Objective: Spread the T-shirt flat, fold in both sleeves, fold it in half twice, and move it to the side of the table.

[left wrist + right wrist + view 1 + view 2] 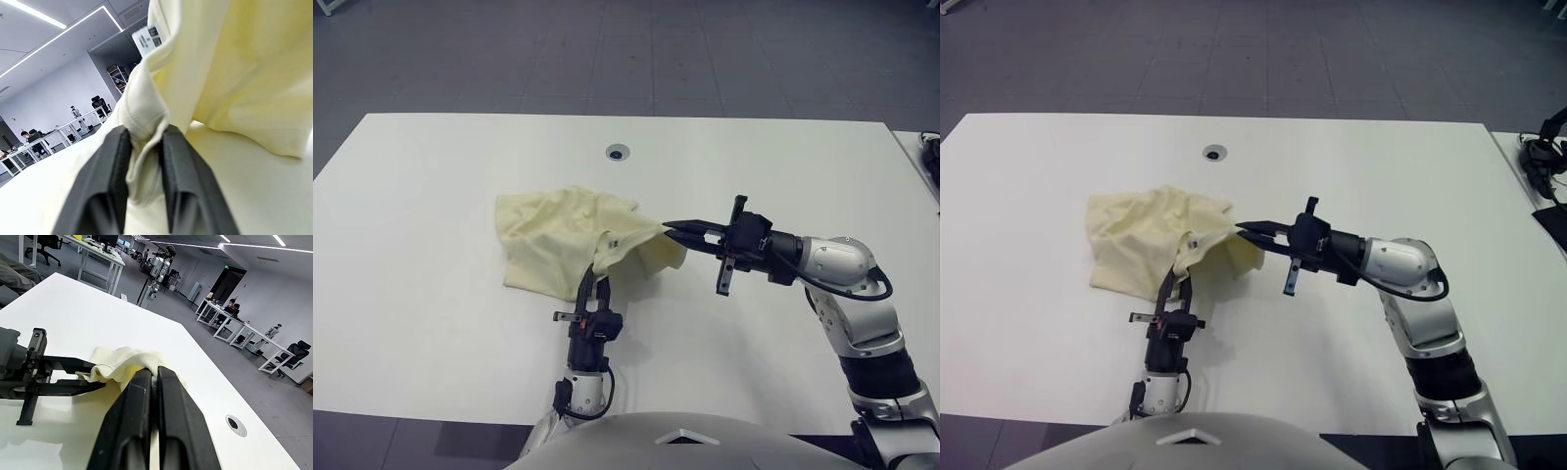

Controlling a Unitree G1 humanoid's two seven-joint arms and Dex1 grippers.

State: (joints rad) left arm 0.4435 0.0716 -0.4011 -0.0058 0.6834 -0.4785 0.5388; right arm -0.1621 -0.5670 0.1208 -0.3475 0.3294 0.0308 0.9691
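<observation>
Two grips held the crumpled T-shirt (pixel 553 245), robot-side of the cable hole (pixel 618 152) in the bench (pixel 421 196): left pincer (pixel 591 282) pinching its ribbed collar (pixel 142 112), right pincer (pixel 669 227) pinching a nearby fold. Soft, light cloth; likely best gripped at hems.

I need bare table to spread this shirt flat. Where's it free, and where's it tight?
Free: the table's left side beside the shirt, the far strip around the cable hole, and the far right, past the right arm. Tight: the near middle, where the left pincer and right pincer both grip the shirt.
</observation>
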